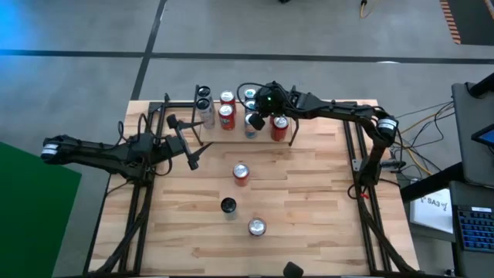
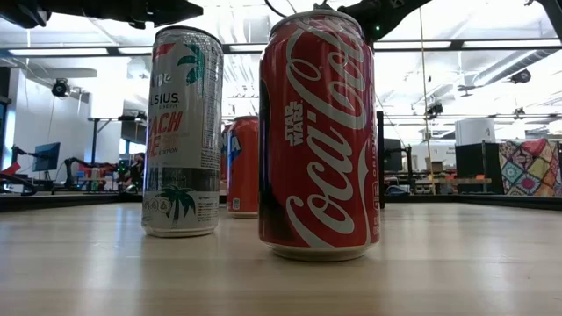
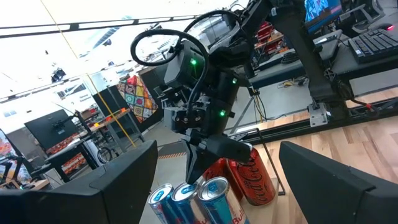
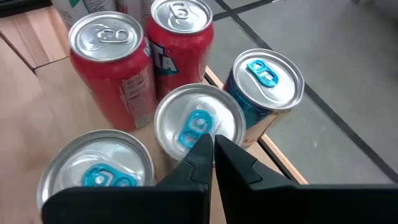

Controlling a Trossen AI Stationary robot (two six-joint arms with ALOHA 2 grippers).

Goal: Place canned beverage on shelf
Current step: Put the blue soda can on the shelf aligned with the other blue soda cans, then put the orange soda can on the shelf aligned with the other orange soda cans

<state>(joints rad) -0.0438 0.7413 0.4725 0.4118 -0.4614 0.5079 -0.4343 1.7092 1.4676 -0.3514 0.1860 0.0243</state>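
- A red aluminium Coca-Cola can (image 2: 319, 136) stands upright on the light wooden table (image 2: 281, 281).
- A tall, slim silver can (image 2: 183, 132) stands near, with another red can (image 2: 244, 167) farther back between them.

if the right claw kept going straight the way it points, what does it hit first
Most likely the top of the middle blue-tab can, right ahead of the shut right claw; how far off it is cannot be told.
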